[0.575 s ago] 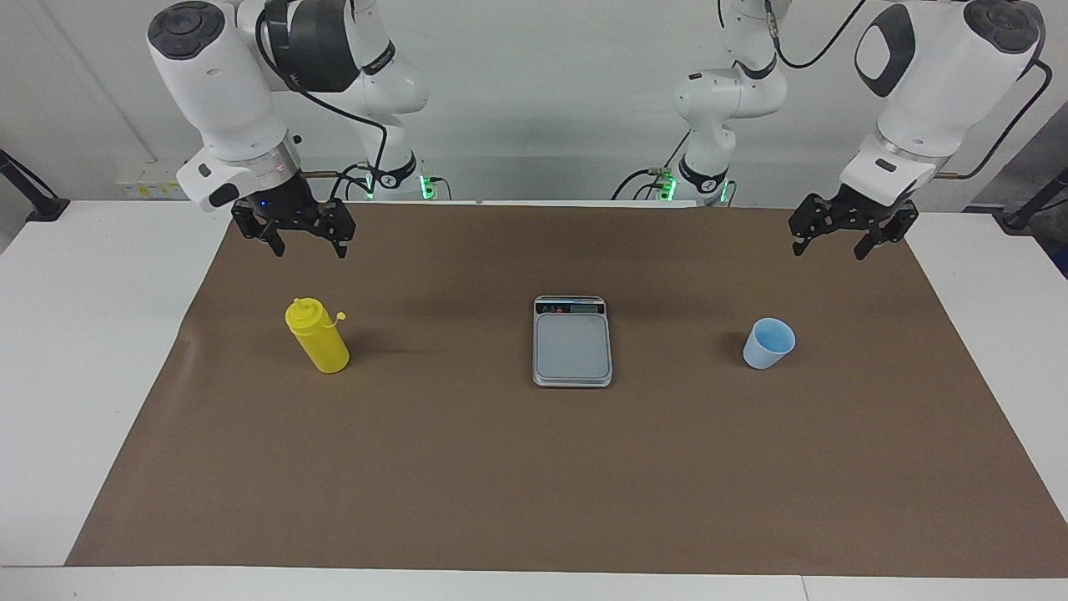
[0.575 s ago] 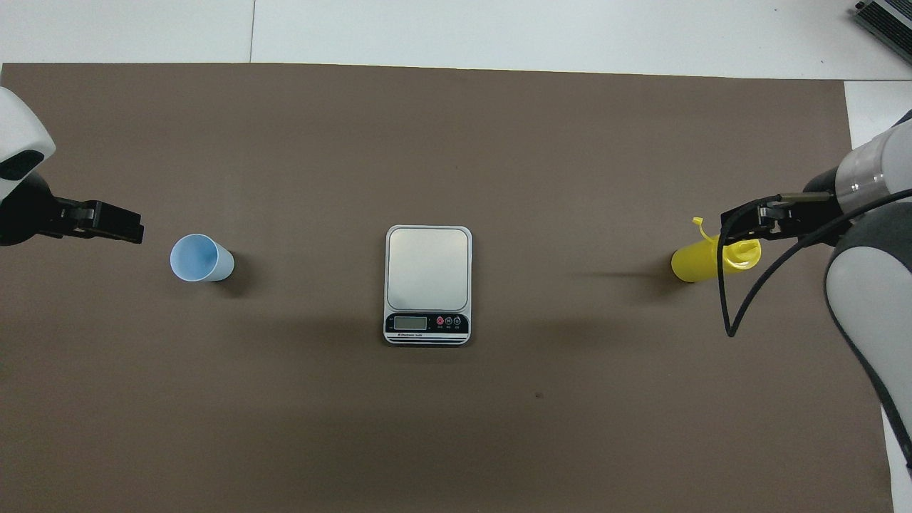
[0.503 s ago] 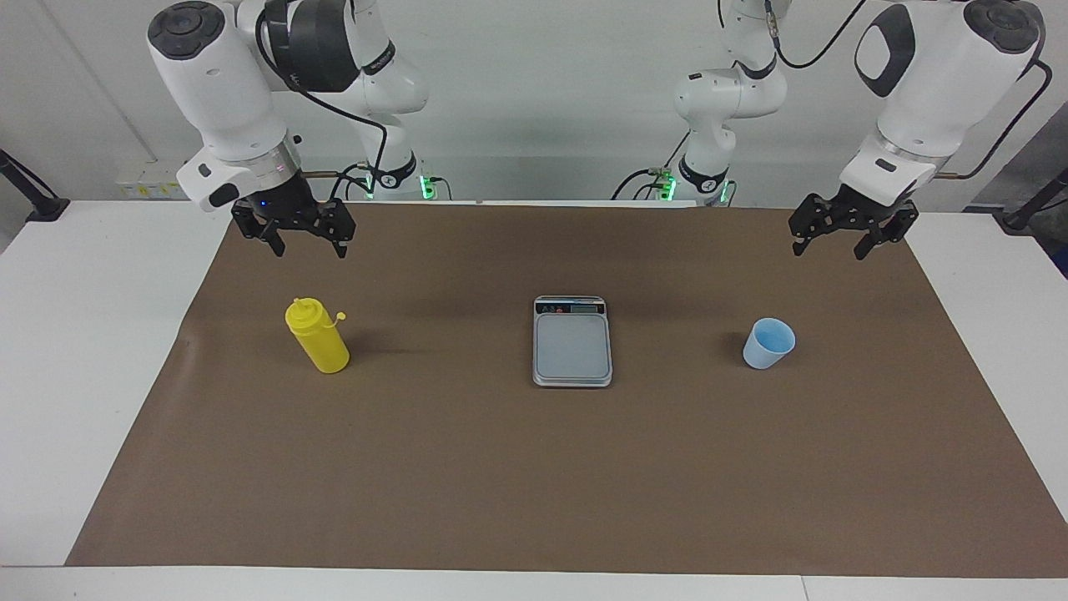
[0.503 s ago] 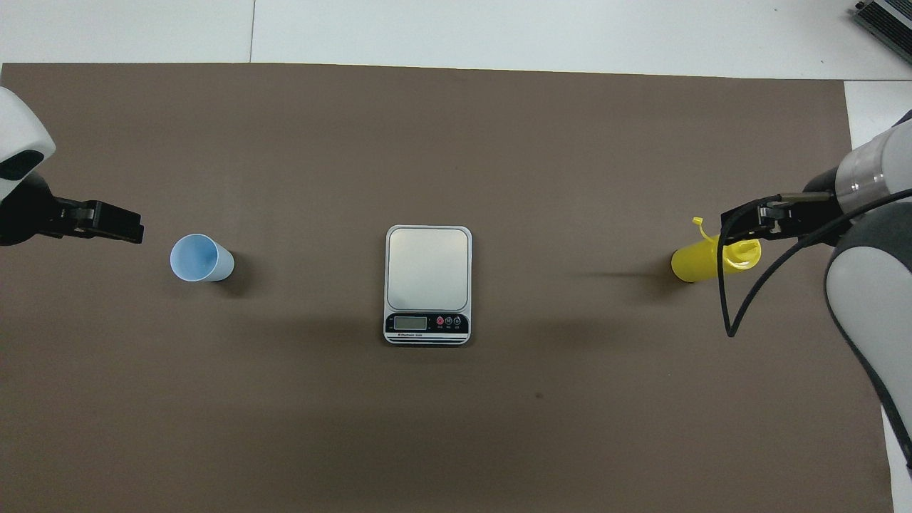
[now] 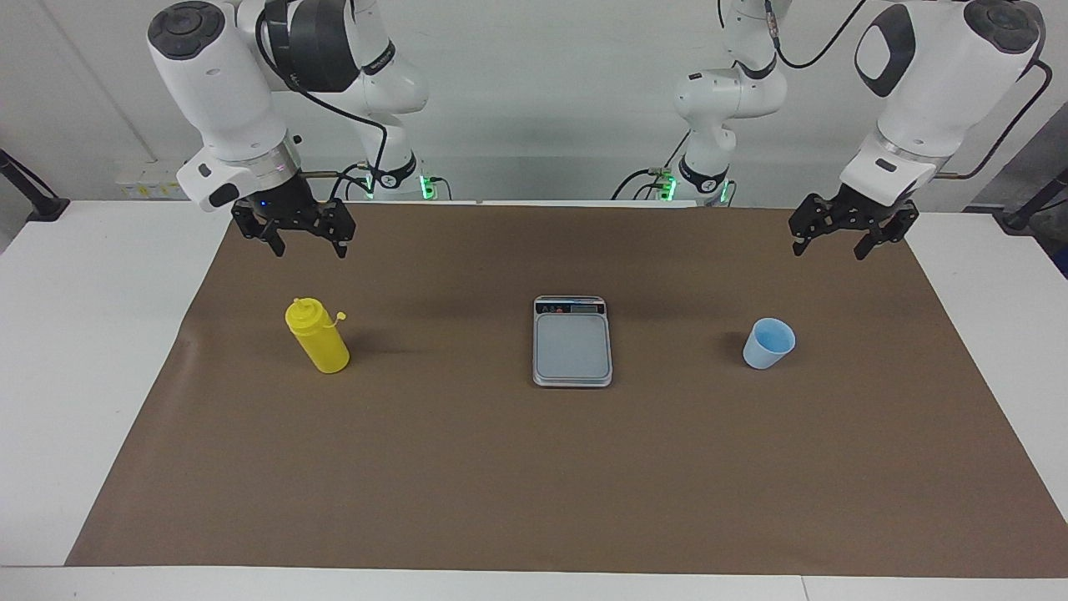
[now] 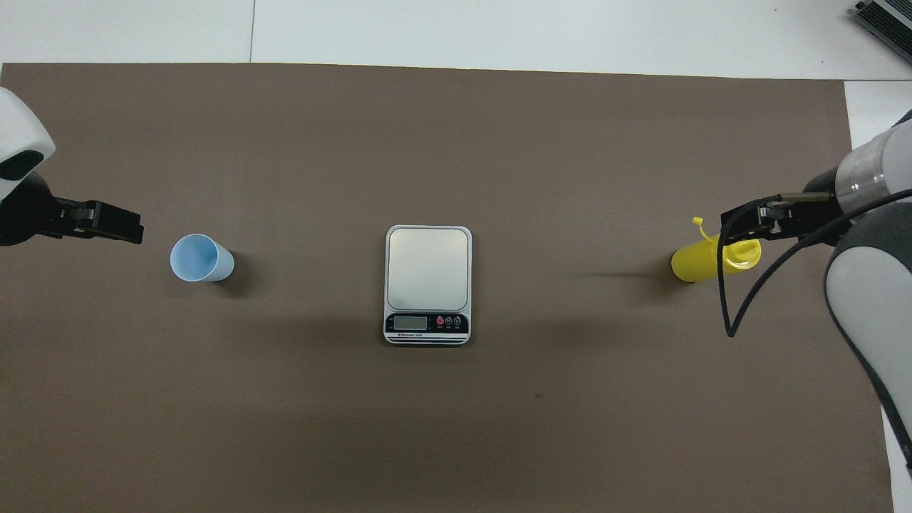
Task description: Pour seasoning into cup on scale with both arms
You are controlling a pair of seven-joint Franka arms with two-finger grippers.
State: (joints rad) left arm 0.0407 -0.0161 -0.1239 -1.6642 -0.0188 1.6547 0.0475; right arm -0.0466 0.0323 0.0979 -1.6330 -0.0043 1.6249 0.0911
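The yellow seasoning bottle stands upright on the mat toward the right arm's end, with its small cap hanging off to the side. My right gripper hangs open in the air above the mat by the bottle and touches nothing. The silver scale lies mid-table with a bare plate, its display strip at the end nearer the robots. The light blue cup stands on the mat toward the left arm's end. My left gripper hangs open over the mat near the cup, holding nothing.
A brown mat covers most of the white table. A black cable loops down from the right arm beside the bottle. A dark device sits at the table's corner farthest from the robots, at the right arm's end.
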